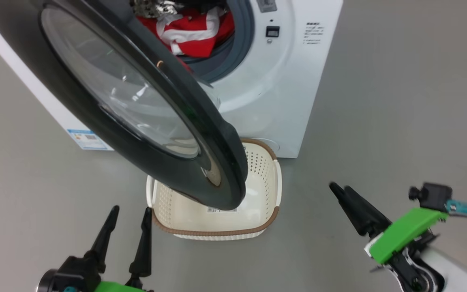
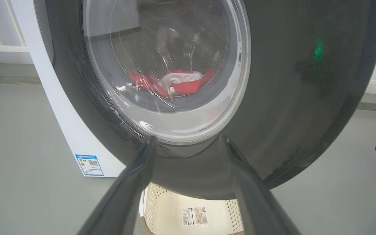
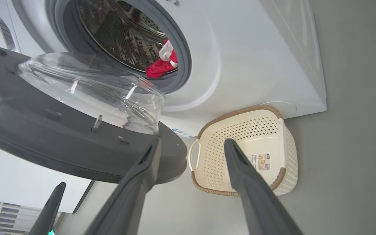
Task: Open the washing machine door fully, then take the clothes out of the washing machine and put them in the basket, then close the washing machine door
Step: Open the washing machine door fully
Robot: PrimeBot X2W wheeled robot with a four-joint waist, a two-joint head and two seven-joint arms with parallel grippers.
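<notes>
Step in hand: door opening, not finished. Large round black-rimmed door with bulging clear glass window [image 1: 128, 101] stands part-swung out from the big white front-loading washing machine [image 1: 282, 81]. It overhangs the small cream perforated plastic basket [image 1: 217, 233], on the floor just in front of the machine. Red-and-white clothes [image 1: 193, 32] lie inside the machine's drum. Left gripper [image 1: 131, 210] and right gripper [image 1: 341, 187] sit in front of the machine, fingers spread, nothing held. Next, likely: push the door wider so drum mouth and basket are clear.

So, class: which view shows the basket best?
Right wrist view: nearly the whole basket, rim, handle and sticker. In the head view the washing machine door hides part; the left wrist view shows a strip below it.
</notes>
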